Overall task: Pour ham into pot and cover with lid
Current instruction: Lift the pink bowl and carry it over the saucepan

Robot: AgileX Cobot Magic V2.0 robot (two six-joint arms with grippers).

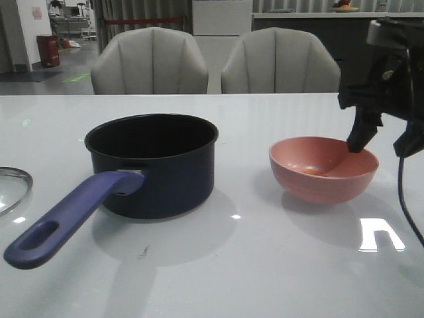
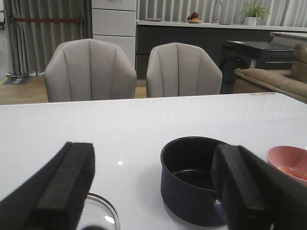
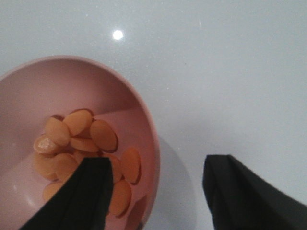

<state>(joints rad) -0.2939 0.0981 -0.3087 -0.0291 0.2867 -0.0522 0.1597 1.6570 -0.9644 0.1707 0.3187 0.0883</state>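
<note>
Now right claw (image 3: 156,191) open, straddling pink bowl (image 3: 151,129) rim.

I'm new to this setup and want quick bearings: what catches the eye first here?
The dark navy pot stands left of centre, empty, its purple-blue handle toward the camera. Right of it sits the pink bowl holding orange-tan ham slices, with the right gripper open astride its rim. The glass lid lies at the left edge.
</note>
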